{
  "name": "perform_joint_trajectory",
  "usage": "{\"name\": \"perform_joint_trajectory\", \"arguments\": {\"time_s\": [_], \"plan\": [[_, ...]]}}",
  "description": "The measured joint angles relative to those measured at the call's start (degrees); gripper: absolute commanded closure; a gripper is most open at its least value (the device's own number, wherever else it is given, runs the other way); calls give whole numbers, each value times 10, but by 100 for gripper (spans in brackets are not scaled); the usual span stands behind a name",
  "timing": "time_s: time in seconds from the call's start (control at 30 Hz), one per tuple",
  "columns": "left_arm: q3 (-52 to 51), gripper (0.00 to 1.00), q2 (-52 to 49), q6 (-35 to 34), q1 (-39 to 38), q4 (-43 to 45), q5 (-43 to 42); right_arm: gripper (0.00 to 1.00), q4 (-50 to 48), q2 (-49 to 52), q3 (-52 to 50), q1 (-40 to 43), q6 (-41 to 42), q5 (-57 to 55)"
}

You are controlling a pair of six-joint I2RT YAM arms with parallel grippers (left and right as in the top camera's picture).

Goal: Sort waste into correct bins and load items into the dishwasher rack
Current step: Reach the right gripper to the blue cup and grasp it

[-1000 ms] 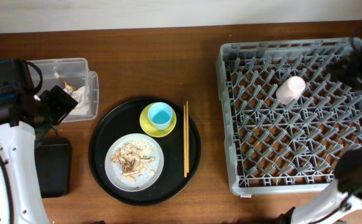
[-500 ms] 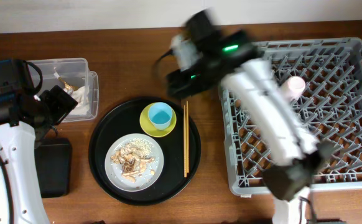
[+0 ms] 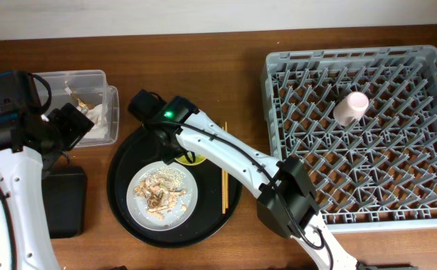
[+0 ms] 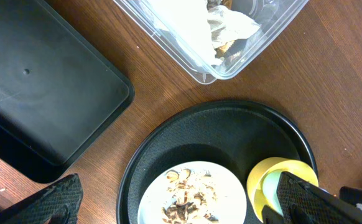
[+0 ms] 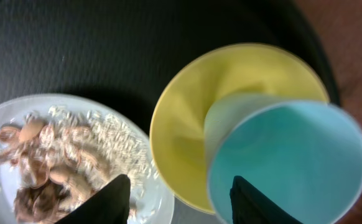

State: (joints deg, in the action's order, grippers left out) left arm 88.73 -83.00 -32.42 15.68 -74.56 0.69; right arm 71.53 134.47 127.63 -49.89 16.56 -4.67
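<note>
right jaws hang parted and empty over the glossy round yellow saucer [image 5: 181,118] and smooth light-blue cup [image 5: 287,162]; left jaws gape empty.

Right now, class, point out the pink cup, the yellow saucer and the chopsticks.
pink cup [image 3: 351,108]: overhead view, middle of its side.
yellow saucer [image 5: 184,124]: right wrist view, bare left inner surface.
chopsticks [image 3: 224,196]: overhead view, lower part of the shafts.

The right arm [image 3: 226,154] crosses the black tray [image 3: 125,187], covering cup [image 5: 287,162] and saucer [image 5: 181,130]. Bare tabletop [image 3: 203,67] lies free beside the rack [image 3: 369,172].
</note>
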Motion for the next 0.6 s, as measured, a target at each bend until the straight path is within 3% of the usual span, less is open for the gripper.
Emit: {"name": "perform_joint_trajectory", "arguments": {"time_s": [0.23, 0.3, 0.47, 0.6], "plan": [[0, 1, 0, 0, 0, 0, 0, 54, -35, 4, -21, 0, 0, -29], [0, 1, 0, 0, 0, 0, 0, 59, -37, 8, -38, 0, 0, -31], [0, 1, 0, 0, 0, 0, 0, 82, -35, 17, -45, 0, 1, -33], [0, 1, 0, 0, 0, 0, 0, 89, -5, 17, -35, 0, 1, -38]]}}
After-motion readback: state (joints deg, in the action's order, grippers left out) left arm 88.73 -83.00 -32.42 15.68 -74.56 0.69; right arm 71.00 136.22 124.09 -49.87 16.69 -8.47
